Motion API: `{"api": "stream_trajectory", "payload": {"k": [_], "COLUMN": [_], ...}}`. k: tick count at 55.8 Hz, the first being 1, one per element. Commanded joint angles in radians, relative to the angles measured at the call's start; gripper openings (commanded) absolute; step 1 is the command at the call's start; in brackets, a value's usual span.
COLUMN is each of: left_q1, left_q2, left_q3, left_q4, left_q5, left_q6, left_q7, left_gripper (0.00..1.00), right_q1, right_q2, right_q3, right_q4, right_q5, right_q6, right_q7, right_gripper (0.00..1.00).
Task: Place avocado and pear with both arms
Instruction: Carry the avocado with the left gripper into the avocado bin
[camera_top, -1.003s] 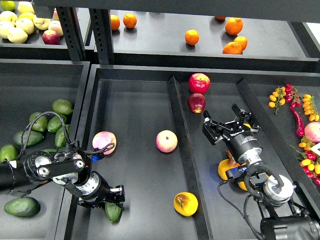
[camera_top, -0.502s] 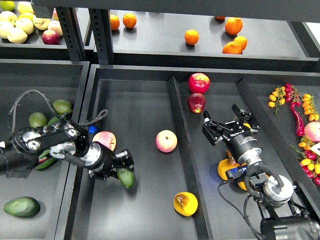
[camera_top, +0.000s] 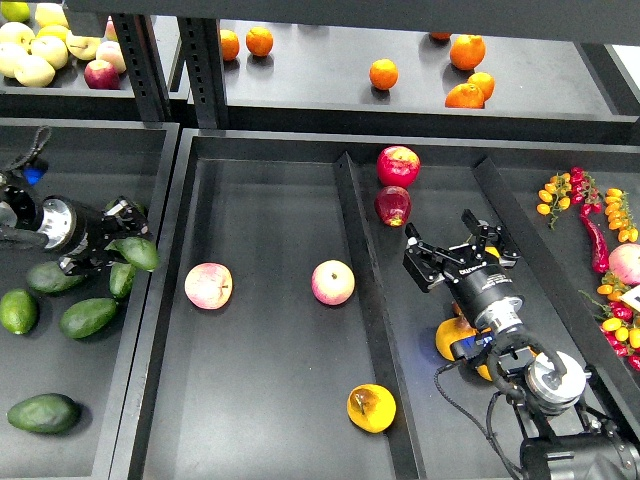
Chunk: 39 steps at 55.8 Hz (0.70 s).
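Over the left bin, beside the heap of lighter avocados (camera_top: 70, 300): avocado (camera_top: 137, 253) gripped in the left gripper (camera_top: 118, 245).
Its long axis runs roughly level, pointed end toward the centre tray (camera_top: 270, 400). The pear (camera_top: 371, 408) lies on that tray, toward its near right corner. The right gripper (camera_top: 455, 245) is nearer the pear; its fingers are spread and hold nothing.

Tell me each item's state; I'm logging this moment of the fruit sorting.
avocado: held in the left pincer, above the left bin's other avocados.
pear: lying free in the middle tray, untouched.
right pincer: open, empty, over the right tray.
pink-and-yellow apples: two resting loose in the middle tray.
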Motion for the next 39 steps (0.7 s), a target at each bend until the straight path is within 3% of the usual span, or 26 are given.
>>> {"api": "stream_trajectory", "payload": {"k": [1, 19, 39], "left_q1": [0.010, 0.102, 0.123], "left_q2": [0.019, 0.016, -0.017], "left_q3": [-0.002, 0.001, 0.003], "left_q4": [0.061, 0.144, 0.191], "left_q5": [-0.001, 0.010, 0.012], "left_q6": [0.000, 0.000, 0.000], "left_q7": [0.000, 0.000, 0.000], "left_gripper": [0.17, 0.18, 0.21], "right_q1": [0.000, -0.008, -0.011], "right_q2": [0.000, 0.000, 0.000], "right_q3": [-0.004, -0.002, -0.004], "right_q4": [-0.001, 0.002, 0.006], "right_q5": [0.000, 0.000, 0.000], "right_q6": [0.000, 0.000, 0.001], "right_q7": [0.000, 0.000, 0.000], "right_gripper": [1.00, 1.00, 1.00]}}
